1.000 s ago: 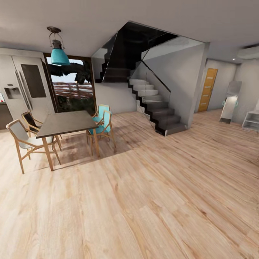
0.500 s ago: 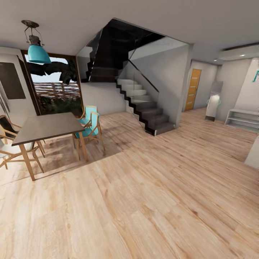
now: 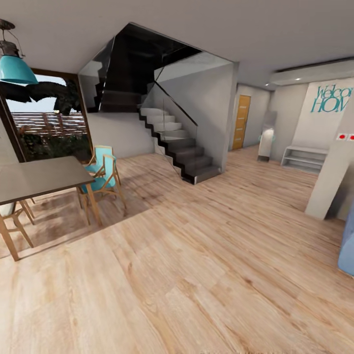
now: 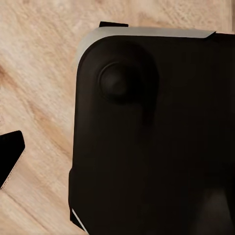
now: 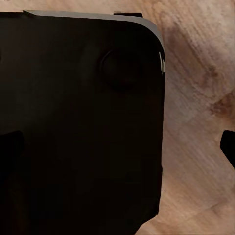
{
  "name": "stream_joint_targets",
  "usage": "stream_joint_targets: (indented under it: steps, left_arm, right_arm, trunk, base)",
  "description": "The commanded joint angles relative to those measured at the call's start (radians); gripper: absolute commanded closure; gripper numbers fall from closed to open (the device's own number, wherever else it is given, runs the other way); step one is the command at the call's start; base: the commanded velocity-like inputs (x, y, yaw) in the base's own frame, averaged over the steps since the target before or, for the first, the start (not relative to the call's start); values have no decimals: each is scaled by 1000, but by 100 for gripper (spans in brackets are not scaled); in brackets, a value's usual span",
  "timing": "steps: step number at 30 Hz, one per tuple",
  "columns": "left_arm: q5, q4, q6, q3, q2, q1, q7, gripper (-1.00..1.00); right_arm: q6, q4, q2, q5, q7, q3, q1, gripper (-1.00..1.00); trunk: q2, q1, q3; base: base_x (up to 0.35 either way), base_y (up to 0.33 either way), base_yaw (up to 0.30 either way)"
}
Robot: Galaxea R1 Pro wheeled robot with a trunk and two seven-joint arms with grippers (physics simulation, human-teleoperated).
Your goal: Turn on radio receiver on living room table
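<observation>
The radio receiver and the low coffee table are out of view. In the head view I face an open hall of light wood plank floor [image 3: 196, 275]. A blue sofa edge [image 3: 348, 246] peeks in at the far right. In the left wrist view, my left gripper [image 4: 117, 161] hangs over my black base [image 4: 156, 137], with one dark fingertip [image 4: 10, 156] far out at the picture's edge. In the right wrist view, my right gripper [image 5: 117, 147] hangs the same way, one fingertip [image 5: 229, 147] at the edge. Both stand wide open with nothing in them.
A dark dining table [image 3: 39, 177] with teal-seated wooden chairs [image 3: 101, 177] stands at the left under a teal pendant lamp [image 3: 14, 69]. A dark staircase [image 3: 177, 142] rises at the back. A white pillar [image 3: 332, 162] and low shelf [image 3: 302, 157] stand at the right.
The camera has turned right: dining table, lamp and stairs slid left in the picture. The lettered wall, white pillar and blue sofa edge came into view.
</observation>
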Motion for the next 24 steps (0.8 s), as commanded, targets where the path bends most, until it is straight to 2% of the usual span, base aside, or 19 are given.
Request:
stream_joint_targets:
  steps: [1, 24]
  left_arm:
    - [0, 0, 0, 0, 0, 0, 0, -100]
    - [0, 0, -1, 0, 0, 0, 0, -100]
  right_arm:
    - [0, 0, 0, 0, 0, 0, 0, -100]
    - [0, 0, 1, 1, 0, 1, 0, -100]
  trunk:
    - [0, 0, 0]
    - [0, 0, 1]
  base:
    - [0, 0, -280]
    - [0, 0, -281]
